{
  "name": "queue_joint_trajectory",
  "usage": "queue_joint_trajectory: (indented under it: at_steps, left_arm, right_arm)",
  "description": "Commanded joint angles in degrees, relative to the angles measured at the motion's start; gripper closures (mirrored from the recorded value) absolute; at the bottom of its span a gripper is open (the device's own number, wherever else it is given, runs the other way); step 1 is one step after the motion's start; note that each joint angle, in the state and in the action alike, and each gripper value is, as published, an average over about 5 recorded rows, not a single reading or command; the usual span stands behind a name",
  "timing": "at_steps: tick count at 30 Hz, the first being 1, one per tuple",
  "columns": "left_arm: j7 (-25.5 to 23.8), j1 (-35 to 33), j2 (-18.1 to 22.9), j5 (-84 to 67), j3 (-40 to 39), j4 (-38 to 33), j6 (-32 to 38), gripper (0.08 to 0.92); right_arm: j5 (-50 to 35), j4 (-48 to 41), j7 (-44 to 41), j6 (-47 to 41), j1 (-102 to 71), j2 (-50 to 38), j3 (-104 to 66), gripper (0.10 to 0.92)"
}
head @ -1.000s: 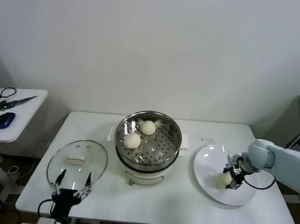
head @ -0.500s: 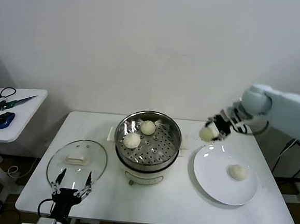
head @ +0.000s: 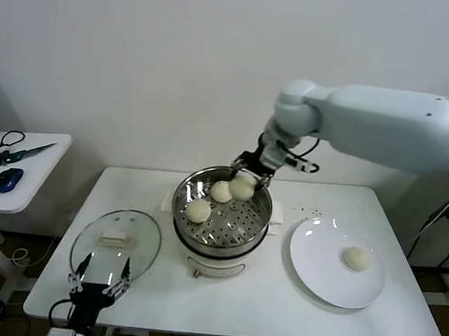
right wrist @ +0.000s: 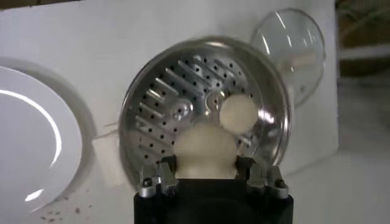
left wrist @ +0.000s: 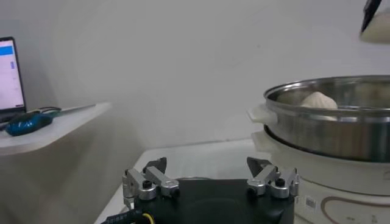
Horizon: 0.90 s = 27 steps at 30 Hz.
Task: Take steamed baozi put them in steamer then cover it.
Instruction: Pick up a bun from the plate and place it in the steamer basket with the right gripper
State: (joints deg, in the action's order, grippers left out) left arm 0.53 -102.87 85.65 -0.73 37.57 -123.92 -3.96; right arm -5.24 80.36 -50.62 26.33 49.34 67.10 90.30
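Observation:
The steel steamer (head: 238, 243) stands mid-table with two baozi on its perforated tray, one (head: 198, 210) nearer me and one (head: 221, 191) behind it. My right gripper (head: 247, 177) hangs over the pot's far rim, shut on a third baozi (head: 243, 187). In the right wrist view that baozi (right wrist: 206, 152) sits between the gripper's (right wrist: 206, 167) fingers, above the tray (right wrist: 177, 109). Another baozi (head: 356, 258) lies on the white plate (head: 318, 269). The glass cover (head: 136, 254) lies flat left of the steamer. My left gripper (head: 100, 271) rests open at the cover's near edge.
A side table (head: 30, 168) with a mouse and scissors stands at the far left. The wall runs close behind the main table. Crumbs dot the tabletop (head: 306, 212) between the steamer and the plate. In the left wrist view the steamer (left wrist: 329, 128) stands beyond the open gripper (left wrist: 209, 176).
My right gripper lifted one baozi off the plate and carried it left to above the steamer. One baozi stays on the plate. The left gripper barely shifted.

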Motion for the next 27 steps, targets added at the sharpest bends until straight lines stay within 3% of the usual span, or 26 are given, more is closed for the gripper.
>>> queue_joint_trajectory:
  at_steps: [1, 17, 24, 27]
  left_arm:
    - [0.0, -0.1, 0.0, -0.2, 0.1, 0.0, 0.0, 0.177]
    - [0.0, 0.3, -0.3, -0.4, 0.5, 0.5, 0.1, 0.177]
    - [0.1, 0.0, -0.3, -0.4, 0.6, 0.4, 0.2, 0.177]
    - [0.1, 0.0, -0.2, -0.3, 0.4, 0.4, 0.3, 0.177]
  right_arm:
    - [7.7, -0.3, 1.5, 4.8, -7.1, 8.6, 0.1, 0.380]
    - [9.8, -2.7, 1.8, 3.0, -12.7, 8.4, 0.9, 0.375]
    - [7.2, -3.0, 0.8, 3.0, -10.8, 8.0, 1.0, 0.229]
    - [4.2, -3.4, -0.4, 3.1, -8.1, 7.0, 0.5, 0.206]
